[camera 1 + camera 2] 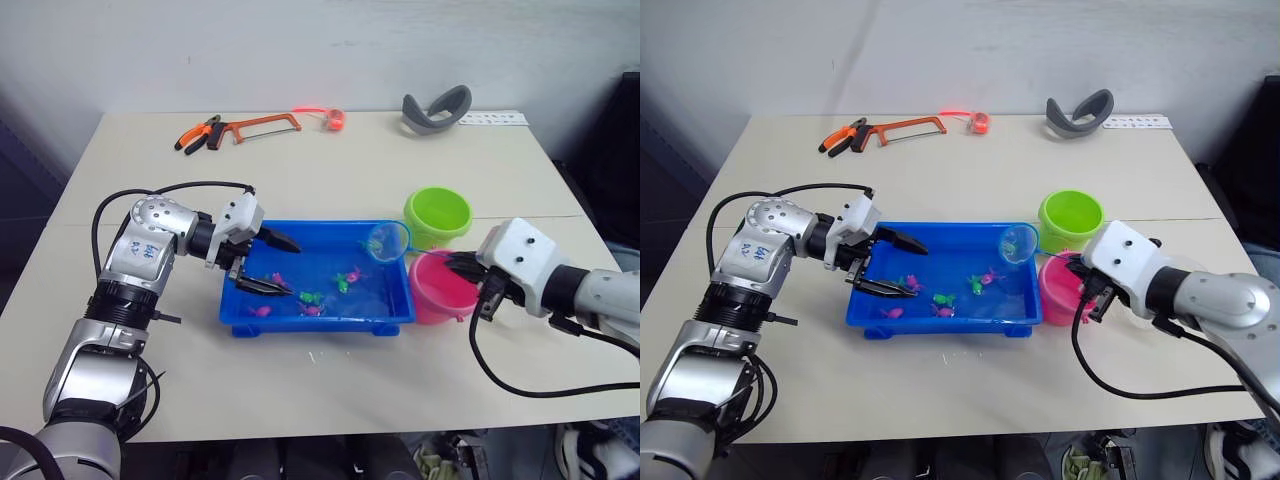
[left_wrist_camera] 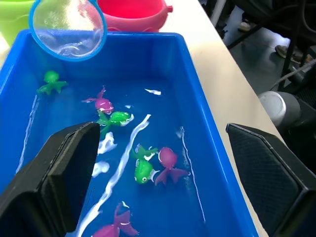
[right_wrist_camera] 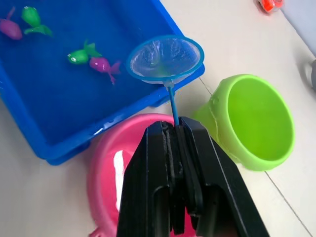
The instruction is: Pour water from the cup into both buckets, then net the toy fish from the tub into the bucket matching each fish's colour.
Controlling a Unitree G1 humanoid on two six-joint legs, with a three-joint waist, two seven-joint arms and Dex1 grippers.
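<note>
Left pincer [image 1: 263, 264] agape, right pincer [image 3: 178, 129] clamped

Pink bucket [image 1: 440, 290] right side hidden behind right gripper [image 1: 462, 266]; net [image 3: 165, 59] handle mostly buried between its fingers.

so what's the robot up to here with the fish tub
The right gripper is shut on the thin handle of the small round light-blue net, holding its empty hoop over the far right corner of the shallow blue plastic tub. Green and pink toy fish float inside. The left gripper, jaws open, hangs over the tub's left end.
</note>
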